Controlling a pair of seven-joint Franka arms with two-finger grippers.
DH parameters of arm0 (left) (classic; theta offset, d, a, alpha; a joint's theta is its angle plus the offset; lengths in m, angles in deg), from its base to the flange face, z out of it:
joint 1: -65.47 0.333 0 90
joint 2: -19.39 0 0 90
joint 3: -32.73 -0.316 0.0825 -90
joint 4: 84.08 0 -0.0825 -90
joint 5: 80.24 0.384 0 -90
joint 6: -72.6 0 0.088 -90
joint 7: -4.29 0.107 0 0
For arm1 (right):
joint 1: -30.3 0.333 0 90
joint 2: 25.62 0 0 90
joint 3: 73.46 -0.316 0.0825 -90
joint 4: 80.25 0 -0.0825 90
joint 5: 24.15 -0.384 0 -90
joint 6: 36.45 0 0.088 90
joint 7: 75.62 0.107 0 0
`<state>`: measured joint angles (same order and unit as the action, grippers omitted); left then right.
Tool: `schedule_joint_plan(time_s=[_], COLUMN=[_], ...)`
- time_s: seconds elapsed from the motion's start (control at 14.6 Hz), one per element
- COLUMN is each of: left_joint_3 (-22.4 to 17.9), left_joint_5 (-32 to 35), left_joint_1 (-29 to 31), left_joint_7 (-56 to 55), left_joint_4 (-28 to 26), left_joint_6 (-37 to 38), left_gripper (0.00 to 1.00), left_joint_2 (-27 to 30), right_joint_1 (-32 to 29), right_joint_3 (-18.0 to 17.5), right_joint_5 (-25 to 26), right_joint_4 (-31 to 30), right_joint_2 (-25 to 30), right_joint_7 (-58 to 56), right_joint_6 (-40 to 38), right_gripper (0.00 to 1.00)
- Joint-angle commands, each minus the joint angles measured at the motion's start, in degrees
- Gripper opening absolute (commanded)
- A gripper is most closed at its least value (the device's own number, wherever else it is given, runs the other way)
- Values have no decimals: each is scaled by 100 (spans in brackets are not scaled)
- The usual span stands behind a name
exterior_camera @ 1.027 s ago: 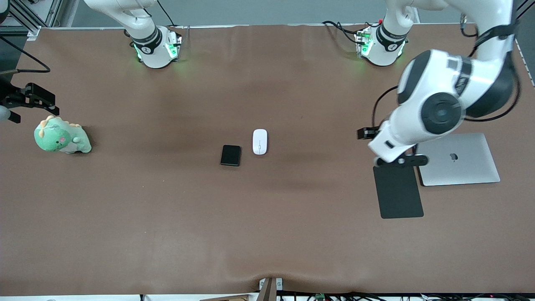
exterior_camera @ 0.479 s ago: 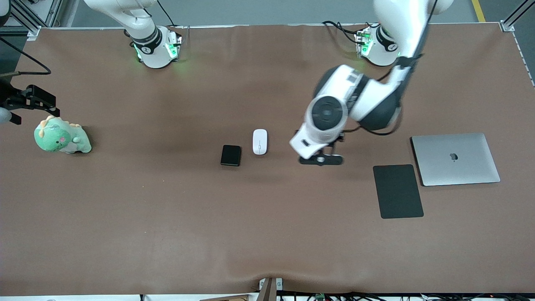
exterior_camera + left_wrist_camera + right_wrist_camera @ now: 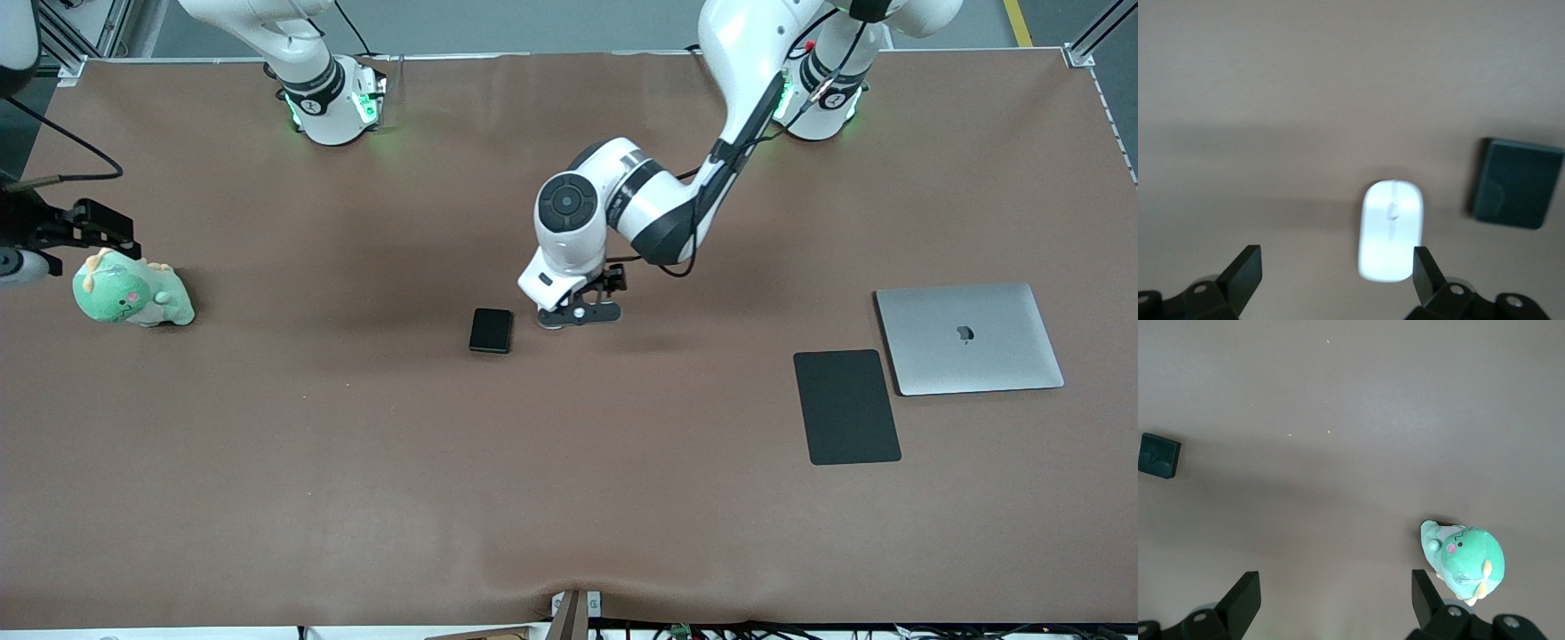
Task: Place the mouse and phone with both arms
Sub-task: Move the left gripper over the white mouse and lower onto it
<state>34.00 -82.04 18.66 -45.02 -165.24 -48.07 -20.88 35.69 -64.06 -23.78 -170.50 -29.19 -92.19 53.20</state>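
Observation:
The white mouse (image 3: 1391, 230) lies on the brown table beside the black phone (image 3: 491, 330), which also shows in the left wrist view (image 3: 1517, 183). In the front view the mouse is hidden under my left gripper (image 3: 578, 313). That gripper is open and empty above the mouse (image 3: 1337, 267), with the mouse close to one finger rather than centred between the two. My right gripper (image 3: 107, 233) waits open and empty (image 3: 1335, 587) over the table at the right arm's end, beside a green plush dinosaur (image 3: 129, 298). The phone shows far off in the right wrist view (image 3: 1159, 455).
A flat black mouse pad (image 3: 846, 406) and a closed silver laptop (image 3: 969, 338) lie side by side toward the left arm's end of the table. The plush dinosaur also shows in the right wrist view (image 3: 1465, 560).
My left arm has swung from over the mouse pad and laptop across to the table's middle and now hangs over the mouse. The right gripper has barely moved.

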Motion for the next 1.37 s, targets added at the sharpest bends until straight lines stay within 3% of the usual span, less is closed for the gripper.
schedule_joint_plan(time_s=[0.0, 0.14, 0.55, 0.68, 1.3], left_joint_3=[-66, -74, -74, -66, -66], left_joint_5=[-66, -23, 372, 461, 373], left_joint_1=[-170, -259, -409, -435, -549], left_joint_7=[-70, 9, 97, 97, -8], left_joint_4=[206, 197, 153, 144, 153], left_joint_6=[-753, -1072, -1090, -1090, -1082], left_gripper=[100, 100, 100, 100, 100], left_joint_2=[-410, -595, -851, -912, -1167], right_joint_1=[-73, -117, -12, 32, 322], right_joint_3=[-44, -44, -62, -62, -79], right_joint_5=[42, 42, 42, 50, -20], right_joint_4=[78, 69, 70, 87, 96], right_joint_2=[-178, -319, -618, -950, -1075], right_joint_7=[-100, -83, -109, -39, -48], right_joint_6=[-80, -280, -510, -606, -678], right_gripper=[100, 100, 100, 100, 100])
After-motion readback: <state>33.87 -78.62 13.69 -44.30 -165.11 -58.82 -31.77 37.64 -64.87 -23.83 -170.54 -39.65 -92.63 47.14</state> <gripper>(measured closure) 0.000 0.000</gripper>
